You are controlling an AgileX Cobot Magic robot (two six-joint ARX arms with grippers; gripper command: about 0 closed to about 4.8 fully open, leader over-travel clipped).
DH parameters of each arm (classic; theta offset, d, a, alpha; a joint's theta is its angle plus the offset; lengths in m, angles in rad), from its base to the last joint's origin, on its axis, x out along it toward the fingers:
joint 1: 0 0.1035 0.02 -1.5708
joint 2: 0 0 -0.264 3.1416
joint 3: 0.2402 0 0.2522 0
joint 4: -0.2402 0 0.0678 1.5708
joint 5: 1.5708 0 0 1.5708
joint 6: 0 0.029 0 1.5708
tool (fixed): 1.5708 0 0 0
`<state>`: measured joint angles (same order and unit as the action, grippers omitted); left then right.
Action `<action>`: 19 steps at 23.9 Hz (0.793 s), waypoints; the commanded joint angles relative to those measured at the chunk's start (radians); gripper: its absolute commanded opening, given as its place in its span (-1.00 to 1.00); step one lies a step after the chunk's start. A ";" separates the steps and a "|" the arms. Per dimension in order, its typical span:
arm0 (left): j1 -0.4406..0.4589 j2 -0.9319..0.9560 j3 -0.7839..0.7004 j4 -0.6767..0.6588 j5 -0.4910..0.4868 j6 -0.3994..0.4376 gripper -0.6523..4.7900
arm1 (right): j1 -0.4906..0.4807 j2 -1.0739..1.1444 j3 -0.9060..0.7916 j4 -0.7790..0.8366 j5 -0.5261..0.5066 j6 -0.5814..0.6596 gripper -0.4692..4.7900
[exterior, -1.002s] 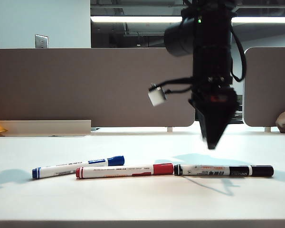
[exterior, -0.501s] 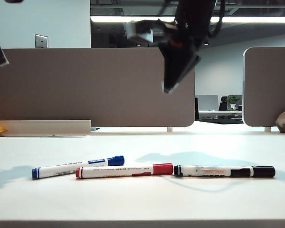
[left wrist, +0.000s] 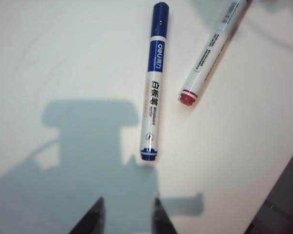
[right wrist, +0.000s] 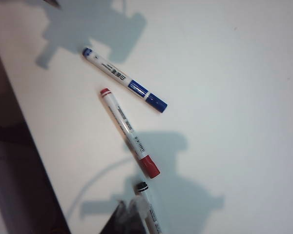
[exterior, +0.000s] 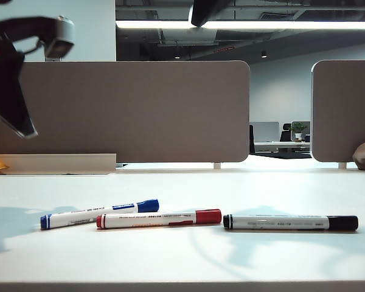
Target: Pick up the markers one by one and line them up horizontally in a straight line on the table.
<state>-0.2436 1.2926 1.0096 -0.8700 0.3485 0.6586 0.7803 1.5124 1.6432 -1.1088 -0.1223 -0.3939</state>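
Since a second ago our right arm has lifted away from above the black-capped white marker (exterior: 290, 222) and nearly left the exterior view, while our left gripper (exterior: 12, 115) has swung in at the far left. The black marker has also slid a little to the right.

In its wrist view the left gripper (left wrist: 125, 214) hangs over the white table (exterior: 182, 255), fingers parted narrowly and empty. The blue-capped white marker (left wrist: 153, 83) lies just ahead of the tips, its long axis running straight away from them. It sits slanted against the row, cap end near the red-capped white marker (exterior: 159, 218), so we judge it the piece to square up next, and the left arm is the nearer one. Open table surrounds it.

Our right gripper (right wrist: 127, 219) is closed on nothing, high above the black marker's end.
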 commanded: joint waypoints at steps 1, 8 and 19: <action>-0.008 0.039 0.006 0.050 0.012 0.049 -0.30 | 0.035 -0.057 0.006 -0.028 0.000 0.035 -0.83; -0.050 0.119 0.012 0.134 -0.042 0.116 -0.30 | 0.052 -0.103 0.004 -0.134 -0.010 0.053 -0.83; -0.050 0.140 0.011 0.169 -0.033 0.146 -0.30 | 0.048 -0.096 -0.260 -0.094 -0.015 0.056 -0.83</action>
<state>-0.2924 1.4303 1.0195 -0.7338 0.3069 0.7918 0.8162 1.4261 1.3853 -1.2274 -0.1284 -0.3435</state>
